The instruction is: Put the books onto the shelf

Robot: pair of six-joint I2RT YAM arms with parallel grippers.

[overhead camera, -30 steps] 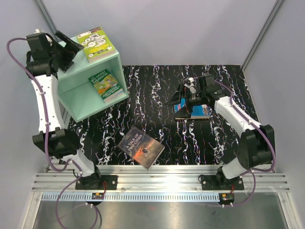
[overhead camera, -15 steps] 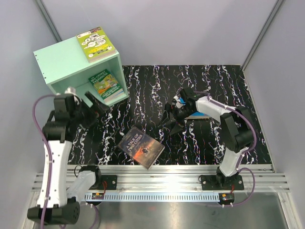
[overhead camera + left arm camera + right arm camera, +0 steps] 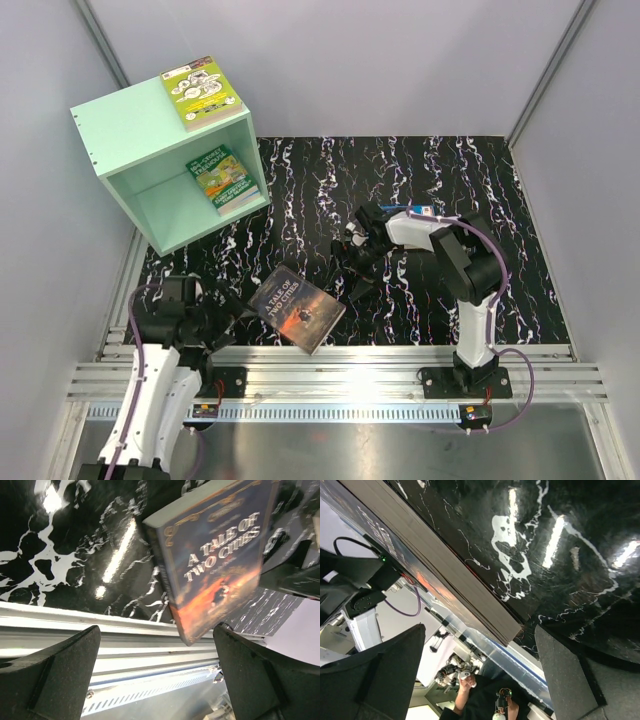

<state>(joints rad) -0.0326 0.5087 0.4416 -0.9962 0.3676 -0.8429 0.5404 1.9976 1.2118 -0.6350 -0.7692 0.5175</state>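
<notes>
Since it dropped, left arm (image 3: pixel 152 385) nears paperback (image 3: pixel 298 308).

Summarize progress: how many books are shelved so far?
Done: green book inside the shelf; lime-green book lies on its top. In hand: nothing, both arms' jaws open, flanking A Tale of Two Cities. Left: that one, plus a blue book behind the right arm.

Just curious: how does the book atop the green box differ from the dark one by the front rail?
The lime-green book lies atop the shelf; the dark book lies on the table. The lime-green book's cover is a bright cartoon; the dark book's is sombre with orange. Both lie flat, cover up.
</notes>
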